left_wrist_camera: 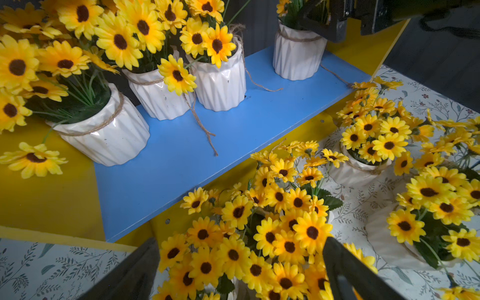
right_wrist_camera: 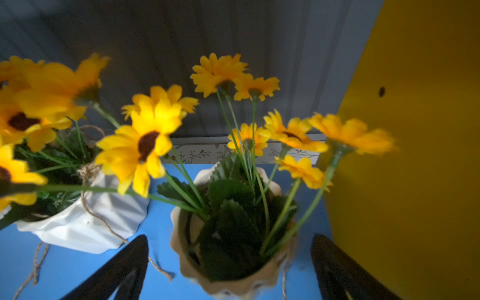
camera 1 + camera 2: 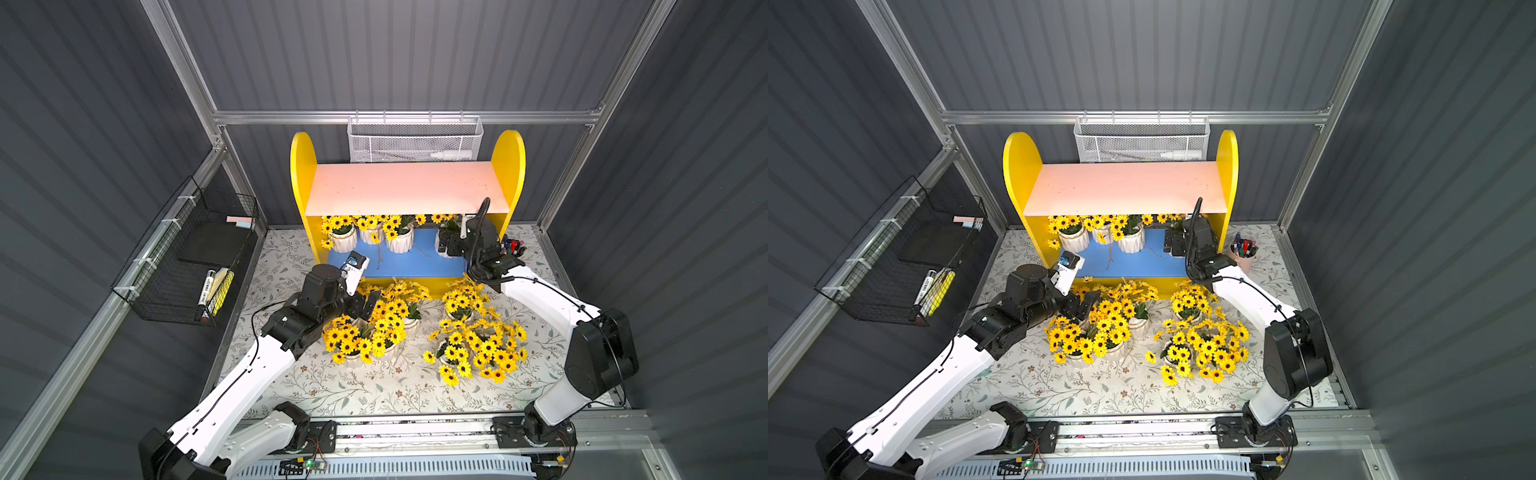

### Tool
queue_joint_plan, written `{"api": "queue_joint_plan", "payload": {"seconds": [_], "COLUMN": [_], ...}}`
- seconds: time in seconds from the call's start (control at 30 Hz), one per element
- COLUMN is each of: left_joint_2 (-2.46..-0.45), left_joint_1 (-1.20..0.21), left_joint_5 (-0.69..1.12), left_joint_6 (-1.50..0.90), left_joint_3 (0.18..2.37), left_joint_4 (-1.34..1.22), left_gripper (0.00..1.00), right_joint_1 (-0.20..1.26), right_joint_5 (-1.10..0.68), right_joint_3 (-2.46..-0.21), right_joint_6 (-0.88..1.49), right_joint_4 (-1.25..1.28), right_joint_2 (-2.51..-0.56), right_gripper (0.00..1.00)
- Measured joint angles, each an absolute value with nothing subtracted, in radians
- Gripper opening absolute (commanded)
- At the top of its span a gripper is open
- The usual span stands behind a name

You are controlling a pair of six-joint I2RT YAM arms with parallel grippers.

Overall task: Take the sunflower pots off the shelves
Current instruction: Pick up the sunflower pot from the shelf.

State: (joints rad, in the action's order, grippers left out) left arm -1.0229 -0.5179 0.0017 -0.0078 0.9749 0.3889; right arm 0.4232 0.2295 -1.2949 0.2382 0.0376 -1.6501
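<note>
Four sunflower pots (image 1: pixel 219 85) stand on the blue lower board (image 1: pixel 233 155) of the yellow shelves (image 3: pixel 302 174). Three sit toward its left end. The fourth pot (image 2: pixel 187 259) sits by the right side panel, between the right gripper's (image 2: pixel 230 246) wide-spread jaws, untouched. More pots (image 3: pixel 473 345) crowd the floral tabletop (image 3: pixel 374 395) in front, where the left gripper (image 1: pixel 240 246) hangs over blooms, jaws wide.

walls: dark grey ribbed panels (image 3: pixel 395 54), framed by aluminium rails (image 3: pixel 291 117) | worktop (image 3: pixel 353 390): covered in pale leaf print | far edge: white mesh basket (image 3: pixel 415 141) hung above | left edge: black wire basket (image 3: pixel 187 257) mounted alongside | light: evenly spread
</note>
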Motion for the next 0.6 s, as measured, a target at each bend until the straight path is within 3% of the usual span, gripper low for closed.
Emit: {"api": "queue_joint_plan", "payload": {"seconds": [0.6], "left_joint_2": [-0.973], "left_joint_1": [-0.513], "left_joint_5": [0.020], "left_joint_6": [-0.008], "left_joint_3": [0.938], "left_joint_4": [0.345], "left_gripper": [1.00], "right_joint_1": [0.397], "right_joint_5": [0.190], "right_joint_3": [-1.308], "right_joint_6": [0.269], "right_joint_4": [0.082], "right_joint_2": [-1.693], "right_gripper": [0.99]}}
